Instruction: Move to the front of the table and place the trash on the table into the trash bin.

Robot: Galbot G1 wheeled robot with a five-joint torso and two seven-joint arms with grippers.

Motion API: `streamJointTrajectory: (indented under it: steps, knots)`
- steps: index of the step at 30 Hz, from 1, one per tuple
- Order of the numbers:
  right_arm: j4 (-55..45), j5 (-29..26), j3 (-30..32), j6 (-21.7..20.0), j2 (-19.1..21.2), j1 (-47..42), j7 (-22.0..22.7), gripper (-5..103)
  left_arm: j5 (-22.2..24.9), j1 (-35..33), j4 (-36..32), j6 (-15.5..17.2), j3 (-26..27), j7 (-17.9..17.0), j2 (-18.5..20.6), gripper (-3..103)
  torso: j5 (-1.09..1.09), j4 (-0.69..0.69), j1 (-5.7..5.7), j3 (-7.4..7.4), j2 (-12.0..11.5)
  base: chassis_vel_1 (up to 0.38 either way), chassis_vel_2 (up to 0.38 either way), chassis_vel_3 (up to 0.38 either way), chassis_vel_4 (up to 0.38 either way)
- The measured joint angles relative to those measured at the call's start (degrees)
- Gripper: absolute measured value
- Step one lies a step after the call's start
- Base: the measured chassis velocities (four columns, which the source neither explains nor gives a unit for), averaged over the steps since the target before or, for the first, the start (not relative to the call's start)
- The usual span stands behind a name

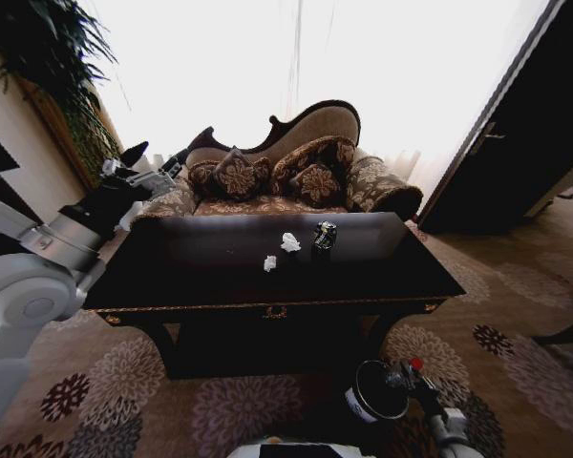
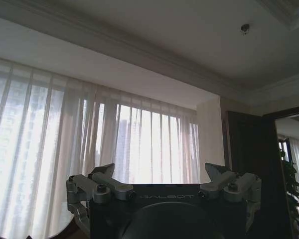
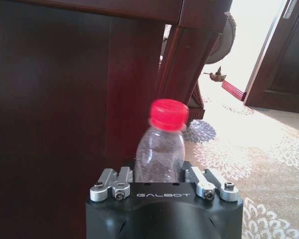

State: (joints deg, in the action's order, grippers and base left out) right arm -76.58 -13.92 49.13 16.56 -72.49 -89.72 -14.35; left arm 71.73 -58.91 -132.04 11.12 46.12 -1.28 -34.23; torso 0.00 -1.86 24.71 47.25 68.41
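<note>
At the head view's bottom right, the right gripper (image 1: 413, 374) clamps the clear bottle (image 3: 161, 149) over the trash bin (image 1: 374, 391). Mid-frame, tissue lumps (image 1: 289, 242) lie on the table (image 1: 220, 277). Upper left, the left gripper (image 1: 153, 162) hangs wide.
</note>
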Motion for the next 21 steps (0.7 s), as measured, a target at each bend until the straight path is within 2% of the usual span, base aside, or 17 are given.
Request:
streamJointTrajectory:
  steps: [2,3,5,7,8,10,11,14,15,16,21]
  knots:
    - [0.0,0.0,0.0,0.0,0.0,0.0,0.0,42,0.0,0.1,0.0,0.0,-0.1,0.0,0.0,100,0.00,0.00,0.00,0.00,0.0,0.000,0.000,0.000,0.000]
    - [-0.1,-0.1,0.1,0.0,-0.1,-0.1,-0.1,54,-0.1,0.2,0.1,0.0,-0.3,0.0,-0.1,100,0.00,0.00,0.00,0.00,0.0,0.000,0.000,0.000,0.000]
    - [-0.2,-0.2,0.1,0.0,-0.2,-0.1,-0.1,54,-0.1,0.3,0.1,0.0,-0.5,0.0,-0.1,100,0.00,0.00,0.00,0.00,0.0,0.000,0.000,0.000,0.000]
    - [-0.3,-0.5,0.1,-0.1,-0.3,-0.2,-0.2,65,-0.2,0.4,0.1,0.0,-0.7,0.1,-0.2,100,0.00,0.00,0.00,0.00,0.0,0.000,0.000,0.000,0.000]
    - [-0.4,-0.5,0.1,-0.1,-0.4,-0.3,-0.2,65,-0.2,0.4,0.1,0.0,-0.8,0.1,-0.3,100,0.00,0.00,0.00,0.00,0.0,0.000,0.000,0.000,0.000]
    - [-0.5,-0.5,0.1,-0.1,-0.7,-0.3,-0.3,76,-0.3,0.5,0.2,0.0,-0.9,0.1,-0.4,100,0.00,0.00,0.00,0.00,0.0,0.000,0.000,0.000,0.000]
    - [-0.5,-0.5,0.1,-0.1,-0.7,-0.3,-0.3,76,-0.3,0.5,0.2,0.0,-0.9,0.1,-0.4,100,0.00,0.00,0.00,0.00,0.0,0.000,0.000,0.000,0.000]
    - [-0.6,-0.5,0.0,-0.1,-0.8,-0.4,-0.3,91,-0.3,0.5,0.2,0.0,-1.0,0.2,-0.4,100,0.00,0.00,0.00,0.00,0.0,0.000,0.000,0.000,0.000]
    - [-0.6,-0.5,0.0,-0.1,-0.8,-0.4,-0.4,91,-0.3,0.5,0.2,0.0,-1.0,0.2,-0.4,100,0.00,0.00,0.00,0.00,0.0,0.000,0.000,0.000,0.000]
    - [-0.7,-0.5,0.0,-0.1,-0.8,-0.5,-0.4,96,-0.3,0.6,0.2,0.0,-1.0,0.2,-0.4,100,0.00,0.00,0.00,0.00,0.0,0.000,0.000,0.000,0.000]
    - [-2.2,-1.5,0.2,0.4,-0.6,-1.7,-1.9,100,-0.3,0.6,0.2,0.0,-0.8,0.2,-0.5,100,0.01,0.01,0.00,0.00,0.0,0.000,0.000,0.000,0.000]
